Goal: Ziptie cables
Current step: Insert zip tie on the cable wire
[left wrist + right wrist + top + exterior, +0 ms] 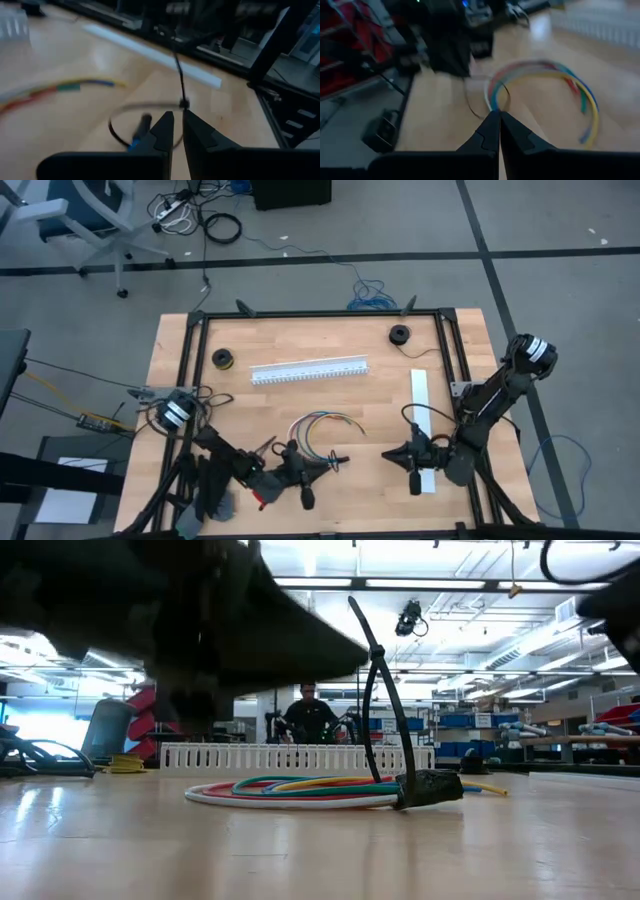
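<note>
The bundle of thin coloured wires, red, green, blue, yellow and white (300,787), is lying in a loose curl on the light wooden table (200,340), on the near side of the long white slotted plastic channel (308,370). A thin black plastic zip tie (385,690) is circling the bundle near its dark plug end, its tail rising steeply. The wires are looking light, soft and springy; they will likely slide and fan apart if pushed, so the tie's stiff tail seems the better place to take hold, with the bundle steadied close beside the loop.

The left gripper (178,116) is working just on the near side of the bundle, its jaws nearly pressed together around the tie's tail; whether they are actually pinching it I cannot tell. The right gripper (499,122) is waiting to the bundle's right, beside a flat white strip (421,395), jaws pressed together and empty.
</note>
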{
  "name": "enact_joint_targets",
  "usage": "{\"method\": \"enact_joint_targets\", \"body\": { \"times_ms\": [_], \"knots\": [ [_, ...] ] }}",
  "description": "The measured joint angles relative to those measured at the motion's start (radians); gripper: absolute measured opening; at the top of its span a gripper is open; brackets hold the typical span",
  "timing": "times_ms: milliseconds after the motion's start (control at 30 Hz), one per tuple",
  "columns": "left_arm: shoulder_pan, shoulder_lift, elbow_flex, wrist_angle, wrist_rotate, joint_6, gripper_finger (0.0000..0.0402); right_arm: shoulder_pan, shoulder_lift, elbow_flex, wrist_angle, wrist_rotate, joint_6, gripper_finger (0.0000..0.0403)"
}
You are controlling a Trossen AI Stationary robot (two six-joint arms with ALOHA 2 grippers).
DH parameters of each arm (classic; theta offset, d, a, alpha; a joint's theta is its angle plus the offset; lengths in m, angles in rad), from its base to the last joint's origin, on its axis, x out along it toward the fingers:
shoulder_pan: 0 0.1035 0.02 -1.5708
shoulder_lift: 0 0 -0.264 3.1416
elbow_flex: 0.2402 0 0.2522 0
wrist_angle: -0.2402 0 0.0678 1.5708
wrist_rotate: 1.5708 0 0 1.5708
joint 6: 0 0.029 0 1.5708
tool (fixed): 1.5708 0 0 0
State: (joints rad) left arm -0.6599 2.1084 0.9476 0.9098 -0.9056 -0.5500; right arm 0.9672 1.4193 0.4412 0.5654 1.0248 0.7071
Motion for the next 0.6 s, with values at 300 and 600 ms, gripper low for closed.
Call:
{"method": "enact_joint_targets", "body": {
  "times_ms": [300, 600],
  "knots": [
    [-0.043, 0.140, 0.138, 0.053, -0.093, -0.059, 0.0024, -0.044, 0.000, 0.000, 0.118, -0.108, -0.177, 0.0026],
    [-0.025, 0.191, 0.256, 0.059, -0.105, -0.015, 0.0085, -0.137, 0.000, 0.000, 0.124, -0.287, -0.231, 0.0088]
  ]
}}
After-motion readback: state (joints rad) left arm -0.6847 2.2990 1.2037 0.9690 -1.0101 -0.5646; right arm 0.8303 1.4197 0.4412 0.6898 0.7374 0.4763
